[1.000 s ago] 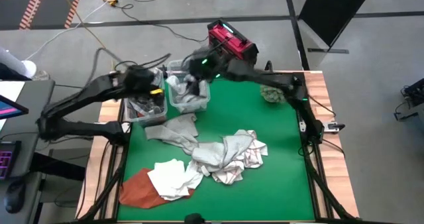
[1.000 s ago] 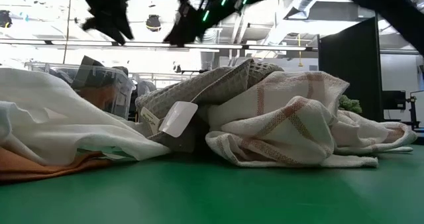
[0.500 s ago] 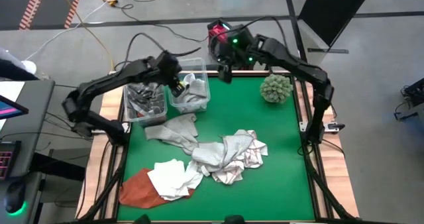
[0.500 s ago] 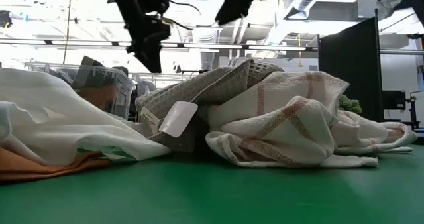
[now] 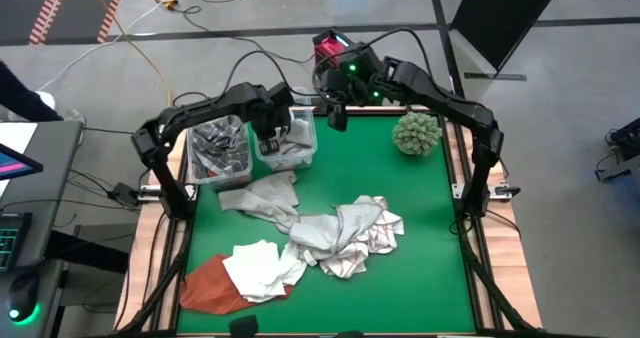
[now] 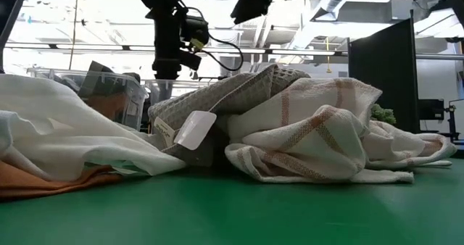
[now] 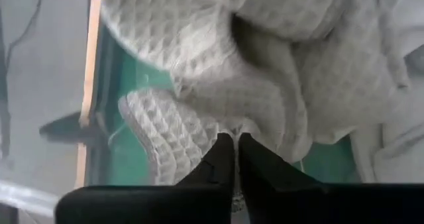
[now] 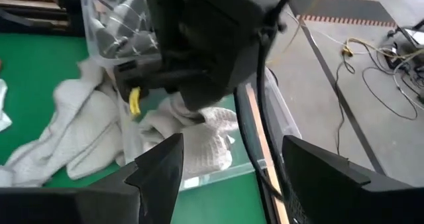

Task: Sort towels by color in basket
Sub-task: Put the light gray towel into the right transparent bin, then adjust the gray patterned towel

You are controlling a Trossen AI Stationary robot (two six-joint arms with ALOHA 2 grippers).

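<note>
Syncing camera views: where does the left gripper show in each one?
High: left gripper over the right clear bin, far left of the table.
Low: upper left, hanging above the towel pile.
Left wrist: its shut fingers at bottom centre, over waffle cloth.
Right wrist: large dark body, upper centre; fingertips hidden.
Shared landmark: that bin.

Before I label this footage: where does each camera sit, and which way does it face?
High view: overhead, straight down on the table; both arms, left gripper over the right-hand bin.
Low view: table height, across the checked towel; arms overhead.
Left wrist view: down past its shut gripper onto light waffle towel.
Right wrist view: past its open gripper toward the left arm.
High and low share the towel pile.
</note>
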